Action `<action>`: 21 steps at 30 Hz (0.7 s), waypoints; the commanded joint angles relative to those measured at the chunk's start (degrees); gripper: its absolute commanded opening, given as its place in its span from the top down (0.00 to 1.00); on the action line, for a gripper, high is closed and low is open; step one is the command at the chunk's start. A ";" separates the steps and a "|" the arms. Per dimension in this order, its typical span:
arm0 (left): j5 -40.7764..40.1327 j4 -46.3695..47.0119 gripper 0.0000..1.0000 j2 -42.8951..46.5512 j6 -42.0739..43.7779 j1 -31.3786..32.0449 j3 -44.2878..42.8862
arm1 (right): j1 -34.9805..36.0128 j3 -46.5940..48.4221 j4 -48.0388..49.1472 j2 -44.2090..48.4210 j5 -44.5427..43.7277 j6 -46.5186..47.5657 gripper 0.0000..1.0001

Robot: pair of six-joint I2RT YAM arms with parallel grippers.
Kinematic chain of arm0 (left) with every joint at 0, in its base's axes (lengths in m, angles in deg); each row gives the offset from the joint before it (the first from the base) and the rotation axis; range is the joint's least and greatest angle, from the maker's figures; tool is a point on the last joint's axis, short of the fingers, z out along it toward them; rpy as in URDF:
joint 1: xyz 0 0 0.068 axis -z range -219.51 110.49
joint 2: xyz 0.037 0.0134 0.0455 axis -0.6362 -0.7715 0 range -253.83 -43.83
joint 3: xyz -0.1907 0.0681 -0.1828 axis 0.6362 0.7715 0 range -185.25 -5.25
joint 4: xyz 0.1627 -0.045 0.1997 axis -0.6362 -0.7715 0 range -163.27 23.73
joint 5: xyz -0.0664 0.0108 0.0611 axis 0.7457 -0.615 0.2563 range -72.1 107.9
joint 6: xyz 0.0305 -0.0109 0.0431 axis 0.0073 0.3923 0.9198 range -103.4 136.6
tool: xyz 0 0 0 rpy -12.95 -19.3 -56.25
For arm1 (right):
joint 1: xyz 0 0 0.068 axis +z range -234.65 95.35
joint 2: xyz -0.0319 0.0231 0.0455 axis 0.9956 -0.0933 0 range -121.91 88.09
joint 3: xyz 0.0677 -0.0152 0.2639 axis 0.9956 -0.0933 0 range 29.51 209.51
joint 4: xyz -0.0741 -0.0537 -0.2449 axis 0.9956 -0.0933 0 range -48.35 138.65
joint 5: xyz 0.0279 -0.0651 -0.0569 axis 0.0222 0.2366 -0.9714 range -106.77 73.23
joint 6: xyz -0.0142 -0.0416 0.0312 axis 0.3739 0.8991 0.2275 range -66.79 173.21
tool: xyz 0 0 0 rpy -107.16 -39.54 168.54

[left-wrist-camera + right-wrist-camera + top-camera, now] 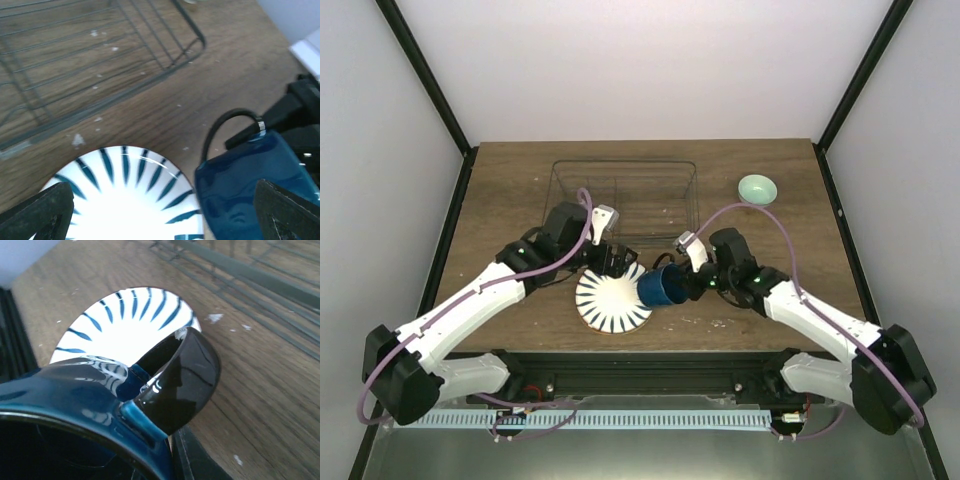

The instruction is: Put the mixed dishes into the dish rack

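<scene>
The white plate with dark blue radial stripes [612,303] lies at the table's front middle; it also shows in the left wrist view [125,195] and the right wrist view [125,325]. A thin orange rim peeks from under it; the cream plate is hidden. My left gripper [617,262] is open over the plate's far edge, fingers [42,215] wide apart. My right gripper [688,284] is shut on the dark blue mug [661,287], held on its side at the plate's right edge; its handle [185,380] points at the rack. The mint-green bowl [757,187] sits far right.
The wire dish rack [625,200] stands behind the plate at the table's back middle, nothing visible in it; its near corner shows in the left wrist view [195,42]. Dark frame posts rise at both back corners of the table.
</scene>
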 commanded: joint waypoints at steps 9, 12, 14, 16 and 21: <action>26.86 7.49 0.02 3.88 3.33 -7.76 4.83 | 0.02 -0.81 12.31 3.91 23.95 4.44 0.99; 29.24 9.30 0.04 3.94 1.99 -8.78 6.16 | 0.02 -2.22 14.70 6.00 26.60 3.67 0.99; 31.04 11.10 0.06 3.81 0.59 -8.79 7.12 | 0.02 -2.82 15.96 6.95 28.62 2.85 0.99; 32.80 13.81 0.08 3.73 -1.36 -8.79 8.42 | 0.02 -3.36 17.59 7.93 29.79 1.85 0.99; 36.06 18.08 0.12 3.90 -5.13 -8.79 10.93 | 0.02 -4.30 18.82 9.87 25.15 2.09 0.99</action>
